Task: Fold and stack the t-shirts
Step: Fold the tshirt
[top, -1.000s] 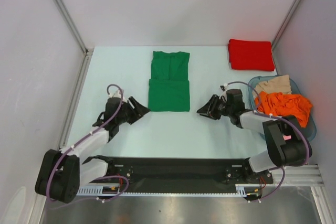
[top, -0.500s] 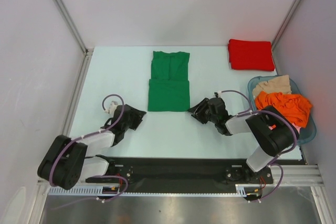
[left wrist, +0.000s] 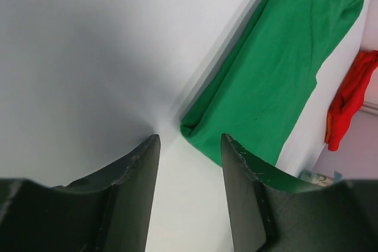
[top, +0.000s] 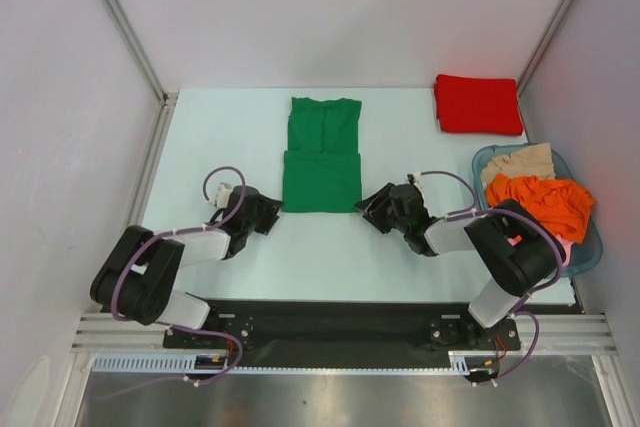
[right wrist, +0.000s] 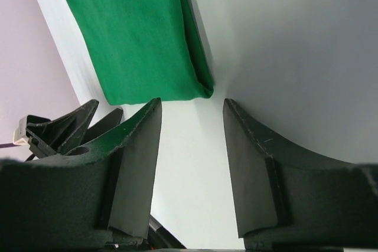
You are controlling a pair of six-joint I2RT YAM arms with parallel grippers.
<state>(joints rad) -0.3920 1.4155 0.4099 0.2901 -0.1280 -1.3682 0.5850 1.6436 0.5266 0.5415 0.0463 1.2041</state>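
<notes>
Overhead view only: whole layout; green t-shirt (top: 321, 155) mid-surface, red t-shirt (top: 477, 104) folded at the far right corner, well apart from it; blue tub (top: 591, 247) at the right edge with an orange garment (top: 540, 197) and a beige garment (top: 521, 160) inside.
Left wrist view only: rounded, doubled fold edge at the green shirt's near left corner, just beyond the finger gap; red cloth as a sliver far behind.
Right wrist view only: near right corner, thick and rolled, just past the tips; the other arm's black fingers low at the left.
Green t-shirt: soft matte knit, long rectangle, near half folded up over itself, collar at the far end.
Surface (top: 220, 137): smooth, pale, slightly glossy.
Left gripper (top: 266, 211): jaws parted a moderate way, nothing between them, low beside the near left corner; contact with cloth not clear.
Right gripper (top: 368, 209): jaws likewise released, gap bare, at the near right corner.
</notes>
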